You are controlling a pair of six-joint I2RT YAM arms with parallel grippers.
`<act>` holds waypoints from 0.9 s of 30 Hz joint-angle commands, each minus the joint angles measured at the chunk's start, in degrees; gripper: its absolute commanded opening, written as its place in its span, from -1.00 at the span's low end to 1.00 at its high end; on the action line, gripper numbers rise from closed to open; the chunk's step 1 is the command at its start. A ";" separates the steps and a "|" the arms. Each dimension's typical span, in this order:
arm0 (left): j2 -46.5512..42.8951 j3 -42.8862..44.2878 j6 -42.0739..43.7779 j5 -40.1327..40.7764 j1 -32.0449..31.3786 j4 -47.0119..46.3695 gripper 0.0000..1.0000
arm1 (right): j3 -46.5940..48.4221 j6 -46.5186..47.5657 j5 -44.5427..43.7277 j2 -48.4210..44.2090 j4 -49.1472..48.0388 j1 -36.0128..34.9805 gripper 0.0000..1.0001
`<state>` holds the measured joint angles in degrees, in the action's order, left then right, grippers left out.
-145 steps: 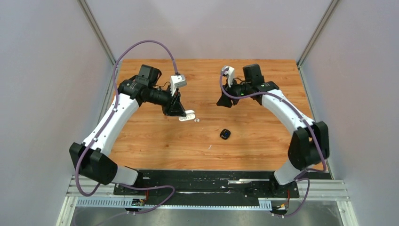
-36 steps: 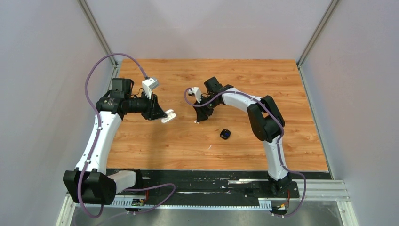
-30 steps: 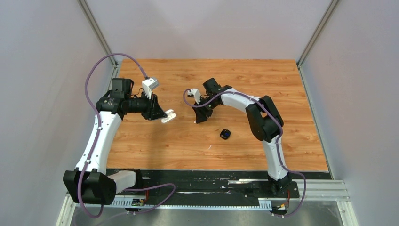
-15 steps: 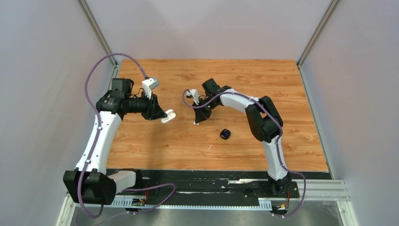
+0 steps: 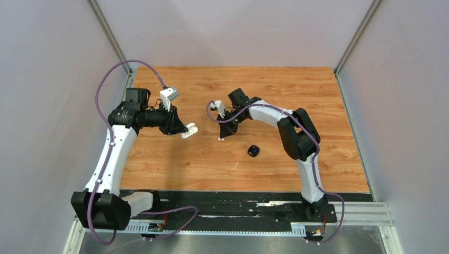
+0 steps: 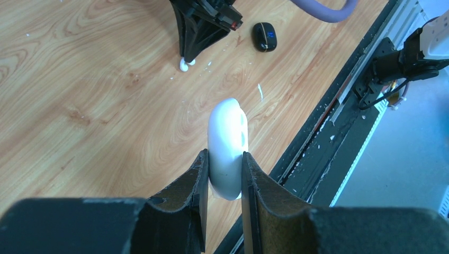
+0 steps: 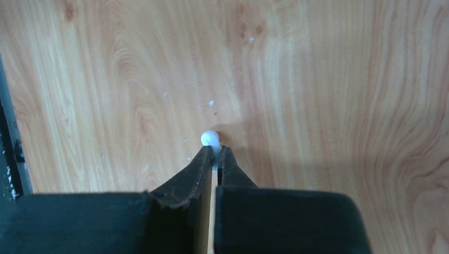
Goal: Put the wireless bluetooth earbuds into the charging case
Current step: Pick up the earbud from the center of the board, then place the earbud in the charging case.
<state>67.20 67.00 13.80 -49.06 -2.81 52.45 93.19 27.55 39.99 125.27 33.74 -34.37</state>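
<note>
My left gripper is shut on a white pebble-shaped charging case, held above the table with two oval hollows on its right face. From above, that case sticks out of the left gripper, left of centre. My right gripper points down at the wood, its jaws shut on a tiny white earbud whose round end pokes out past the tips. The left wrist view shows this earbud touching the table under the right gripper. No other earbud shows.
A black pebble-shaped case with a blue mark lies on the wooden table, to the right of and nearer than the right gripper. Small white flecks dot the wood. The black base rail runs along the near edge.
The right gripper's jaws have closed on the white earbud at the table surface. The left arm and its case have moved left.
</note>
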 commanded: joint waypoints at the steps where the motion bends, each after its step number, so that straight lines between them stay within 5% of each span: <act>1: 0.15 -0.45 -0.44 -2.43 0.58 -0.63 -1.00 | -5.84 4.02 6.35 -10.71 -6.85 0.94 -1.00; 15: 9.97 5.20 -0.70 -3.60 -3.05 -4.63 -1.00 | -16.98 9.69 15.80 -36.19 -20.36 0.03 -1.00; 27: 9.11 6.71 -7.08 -5.83 -5.45 -7.87 -1.00 | -16.93 13.25 12.54 -37.82 -28.14 -8.59 -1.00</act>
<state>79.22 71.94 9.72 -52.36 -8.23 46.78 76.40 37.60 52.27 87.59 9.08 -40.47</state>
